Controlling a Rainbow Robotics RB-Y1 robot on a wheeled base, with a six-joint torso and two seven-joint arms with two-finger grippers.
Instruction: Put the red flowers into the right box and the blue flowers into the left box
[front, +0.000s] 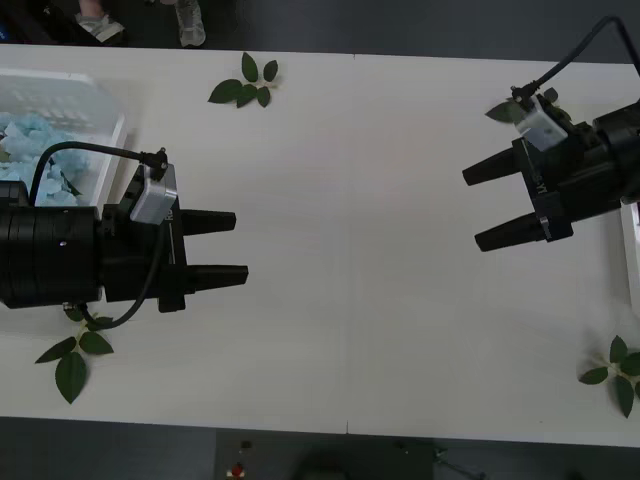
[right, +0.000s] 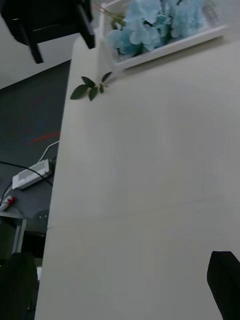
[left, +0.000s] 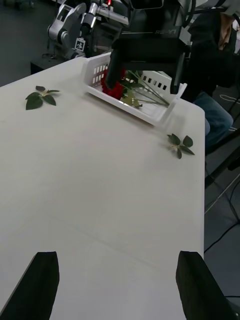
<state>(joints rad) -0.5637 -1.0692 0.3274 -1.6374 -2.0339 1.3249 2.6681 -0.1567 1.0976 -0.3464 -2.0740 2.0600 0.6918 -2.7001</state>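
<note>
Sorting looks finished to me: blue flowers (front: 30, 140) lie in the left box (front: 95, 95) at upper left of the front view, red flowers (left: 114, 89) in the right box (left: 150, 112). I hold left claw (front: 212, 247) and right claw (front: 497, 206) wide, empty, facing across the surface (front: 350, 220), its middle bare, leaf sprigs (front: 245, 85) near edges.
</note>
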